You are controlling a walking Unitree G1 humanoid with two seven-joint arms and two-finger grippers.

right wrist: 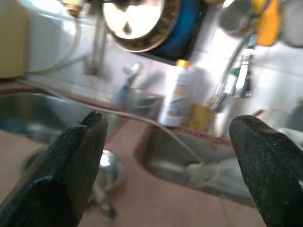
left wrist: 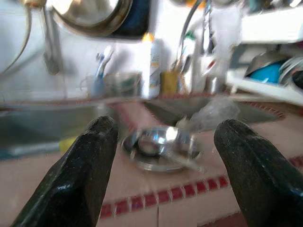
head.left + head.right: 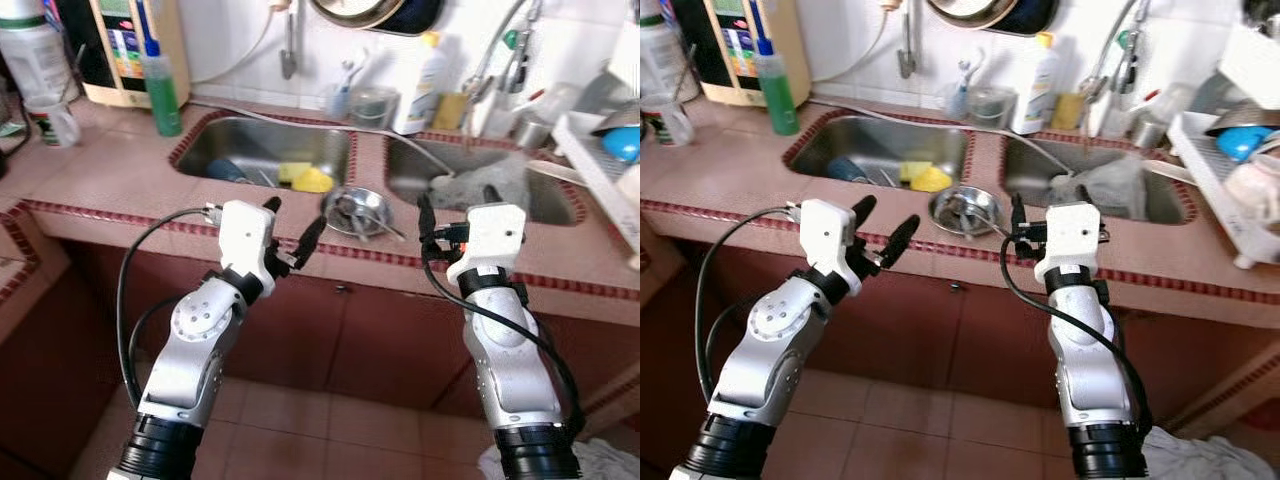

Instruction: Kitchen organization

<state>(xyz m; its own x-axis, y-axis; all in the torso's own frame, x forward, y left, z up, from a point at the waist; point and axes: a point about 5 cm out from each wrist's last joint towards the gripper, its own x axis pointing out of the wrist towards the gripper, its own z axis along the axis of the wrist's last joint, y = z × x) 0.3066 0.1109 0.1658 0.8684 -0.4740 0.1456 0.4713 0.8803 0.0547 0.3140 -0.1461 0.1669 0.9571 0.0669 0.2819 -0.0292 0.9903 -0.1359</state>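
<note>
Steel bowl (image 3: 357, 211), utensils inside, is set at the worktop (image 3: 120, 170) front edge between two sinks; judged light, rigid, slippery, best gripped by rim; left claw (image 3: 293, 228) and right claw (image 1: 165, 156) are held wide, empty.

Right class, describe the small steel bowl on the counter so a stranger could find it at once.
Find the double sink in the tiled counter. On the strip between its two basins, near the front edge, sits the steel bowl. It is the only shiny round dish there, holding cutlery.
</note>
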